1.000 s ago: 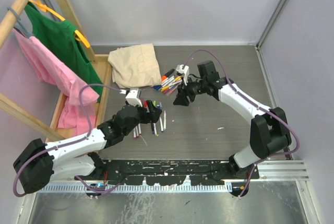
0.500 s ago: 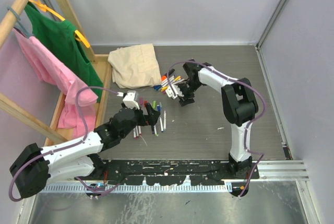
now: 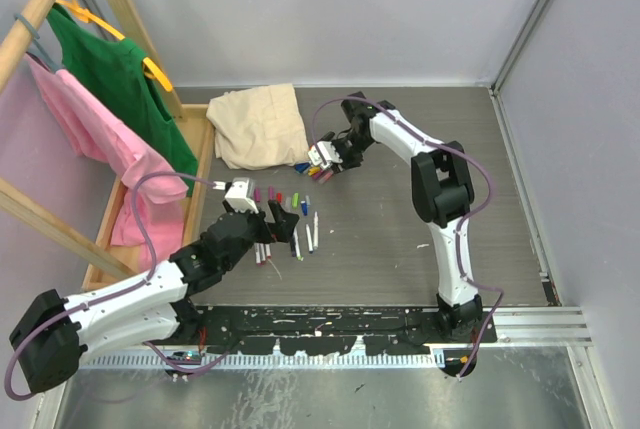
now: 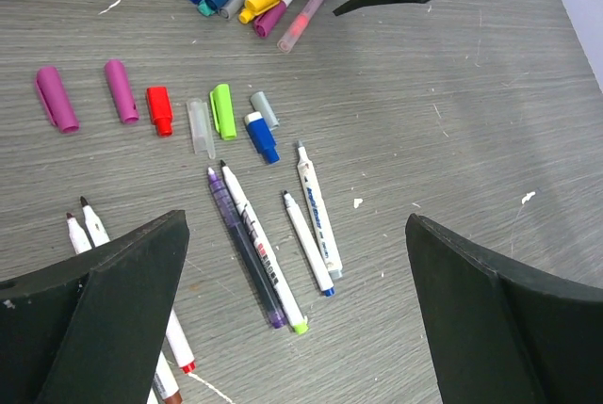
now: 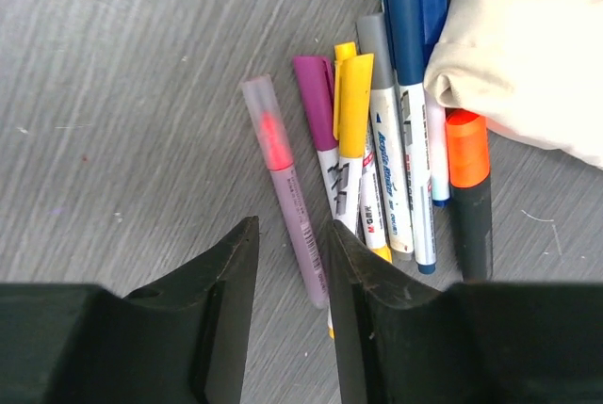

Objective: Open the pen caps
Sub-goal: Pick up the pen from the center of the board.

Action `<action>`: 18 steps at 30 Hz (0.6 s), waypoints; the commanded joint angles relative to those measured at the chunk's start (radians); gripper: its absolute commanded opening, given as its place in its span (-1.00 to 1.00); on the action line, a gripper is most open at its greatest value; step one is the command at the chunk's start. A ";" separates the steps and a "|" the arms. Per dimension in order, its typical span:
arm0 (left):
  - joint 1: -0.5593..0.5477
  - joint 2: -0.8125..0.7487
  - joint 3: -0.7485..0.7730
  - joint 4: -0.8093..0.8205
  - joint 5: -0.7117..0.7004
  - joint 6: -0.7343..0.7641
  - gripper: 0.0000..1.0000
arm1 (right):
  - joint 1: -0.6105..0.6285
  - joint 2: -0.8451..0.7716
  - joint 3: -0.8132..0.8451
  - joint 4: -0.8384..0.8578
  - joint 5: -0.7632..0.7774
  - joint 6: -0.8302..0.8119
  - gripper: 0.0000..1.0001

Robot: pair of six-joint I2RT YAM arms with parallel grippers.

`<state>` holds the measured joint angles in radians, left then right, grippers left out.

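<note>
Loose pen caps lie in a row: two purple [image 4: 55, 98], red [image 4: 159, 109], clear [image 4: 200, 127], green [image 4: 222, 110], grey [image 4: 264, 109], blue [image 4: 261, 137]. Uncapped white pens [image 4: 316, 208] lie just below them. My left gripper [image 4: 301, 329] hovers over these pens, wide open and empty. A pile of capped pens [image 3: 318, 159] lies by the cloth. My right gripper [image 5: 292, 310] is low over this pile. Its jaws stand narrowly apart astride the end of a translucent pink pen [image 5: 287, 187], not clamped. Beside that pen are magenta [image 5: 315, 88], yellow [image 5: 352, 93], grey [image 5: 374, 51] and blue [image 5: 405, 18] caps on pens.
A beige cloth [image 3: 258, 124] lies behind the pile and covers some pen ends. A thick black marker with an orange cap [image 5: 468, 187] lies at the pile's edge. A wooden rack [image 3: 60, 9] with green and pink garments stands at the left.
The right gripper swung back and down onto the capped pile and its jaws narrowed around the pink pen. The left gripper opened fully and drew back slightly.
</note>
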<state>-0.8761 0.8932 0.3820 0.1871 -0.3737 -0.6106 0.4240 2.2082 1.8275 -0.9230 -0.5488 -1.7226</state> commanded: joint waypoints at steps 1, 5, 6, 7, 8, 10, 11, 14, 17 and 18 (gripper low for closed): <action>0.000 -0.025 0.001 0.021 -0.033 0.021 0.99 | 0.002 0.046 0.101 -0.051 0.020 0.022 -0.23; 0.000 -0.028 0.000 0.020 -0.034 0.020 0.99 | 0.001 0.067 0.123 -0.051 0.034 0.026 -0.24; 0.000 -0.027 0.000 0.020 -0.034 0.020 0.99 | 0.001 0.071 0.130 -0.051 0.040 0.028 -0.24; 0.000 -0.027 0.000 0.020 -0.035 0.020 0.99 | 0.002 0.079 0.136 -0.051 0.046 0.031 -0.25; 0.000 -0.026 0.001 0.020 -0.034 0.019 0.99 | 0.001 0.086 0.141 -0.051 0.049 0.032 -0.25; 0.001 -0.025 0.002 0.020 -0.033 0.018 0.99 | 0.002 0.095 0.147 -0.053 0.054 0.035 -0.26; 0.000 -0.025 0.003 0.020 -0.033 0.018 0.99 | 0.002 0.099 0.151 -0.057 0.054 0.032 -0.26; 0.000 -0.027 0.003 0.020 -0.033 0.018 1.00 | 0.001 0.113 0.164 -0.078 0.053 0.029 -0.34; -0.001 -0.030 0.002 0.020 -0.031 0.018 1.00 | 0.001 0.128 0.176 -0.100 0.056 0.025 -0.42; -0.002 -0.027 0.003 0.020 -0.031 0.018 1.00 | 0.002 0.130 0.177 -0.105 0.058 0.024 -0.44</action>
<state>-0.8761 0.8829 0.3805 0.1814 -0.3817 -0.6106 0.4244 2.3287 1.9583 -0.9806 -0.4969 -1.6947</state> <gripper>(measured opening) 0.998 0.298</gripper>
